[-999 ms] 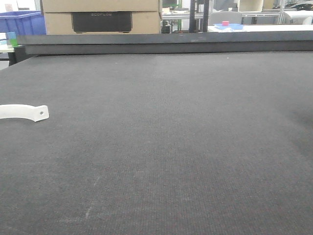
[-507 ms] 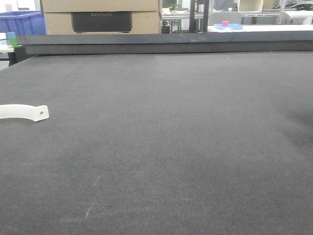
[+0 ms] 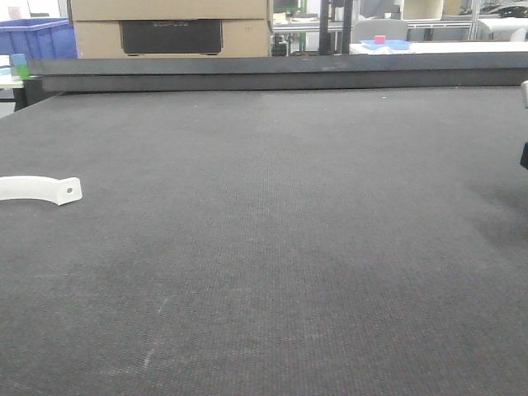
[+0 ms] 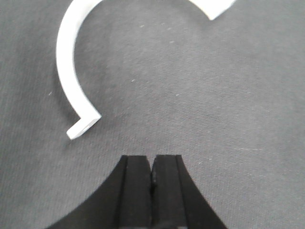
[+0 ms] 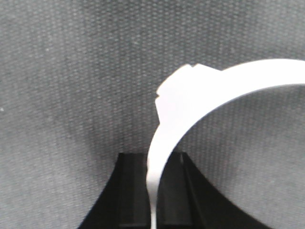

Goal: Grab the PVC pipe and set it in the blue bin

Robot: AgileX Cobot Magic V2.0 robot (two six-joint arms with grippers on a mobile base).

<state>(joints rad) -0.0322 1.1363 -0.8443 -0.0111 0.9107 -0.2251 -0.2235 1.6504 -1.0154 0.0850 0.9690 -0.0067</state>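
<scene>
A white arched PVC pipe strap [image 3: 41, 189] lies on the dark mat at the far left, its holed tab pointing right. In the left wrist view the same kind of strap [image 4: 62, 62] curves on the mat ahead and to the left of my left gripper [image 4: 152, 160], which is shut, empty and apart from it. My right gripper [image 5: 153, 160] is shut on the thin end of a second white arched strap [image 5: 190, 105], held above the mat. A blue bin [image 3: 37, 37] stands beyond the table's far left corner.
The dark mat [image 3: 272, 247] covers the whole table, with a raised dark rail [image 3: 272, 73] along the far edge. Cardboard boxes [image 3: 169, 25] stand behind it. A blue tray [image 3: 386, 44] with a red item sits far back right. A white and dark sliver [image 3: 525, 124] shows at the right edge.
A white and dark sliver has come into the front view at the right edge. The strap on the mat at the left has not moved.
</scene>
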